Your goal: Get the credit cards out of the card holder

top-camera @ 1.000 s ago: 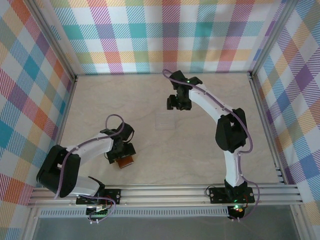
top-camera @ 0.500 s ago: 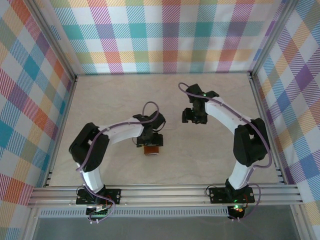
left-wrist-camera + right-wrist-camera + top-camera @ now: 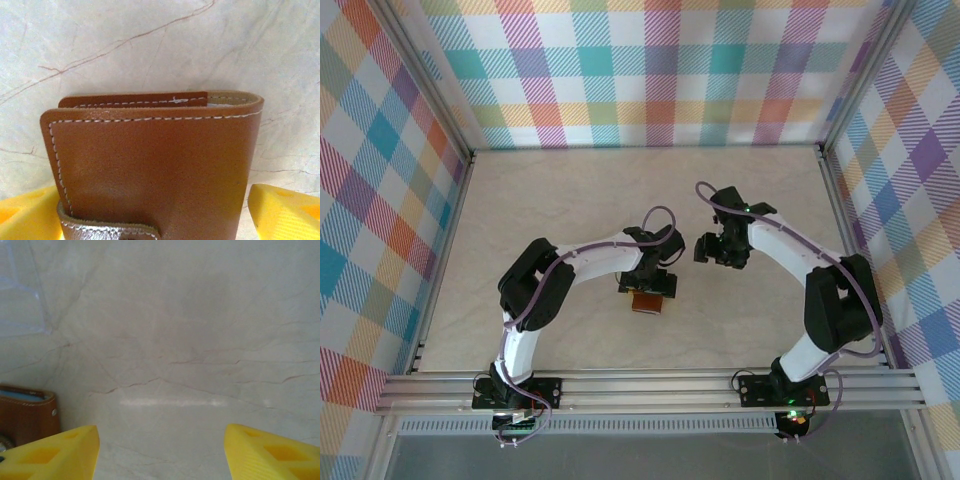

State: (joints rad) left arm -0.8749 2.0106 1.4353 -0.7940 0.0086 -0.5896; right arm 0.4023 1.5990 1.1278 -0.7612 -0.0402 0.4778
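Evidently this is the opening step: the brown leather card holder point(image 3: 150, 165), folded shut, is near the middle of the table point(image 3: 200, 315), squarely between the left gripper's point(image 3: 152, 215) yellow fingers point(image 3: 282, 212), which flank both sides; whether they clamp it, I cannot tell. The right gripper point(image 3: 160, 450) hangs nearby, spread wide, holding nothing. Next, I judge, the holder needs steadying and unfolding before the credit cards can be pinched out.

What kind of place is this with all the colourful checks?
Probably a robot test booth: a left arm and a right arm bolted to a metal rail, a marble-look table, and plaid walls boxing it in.
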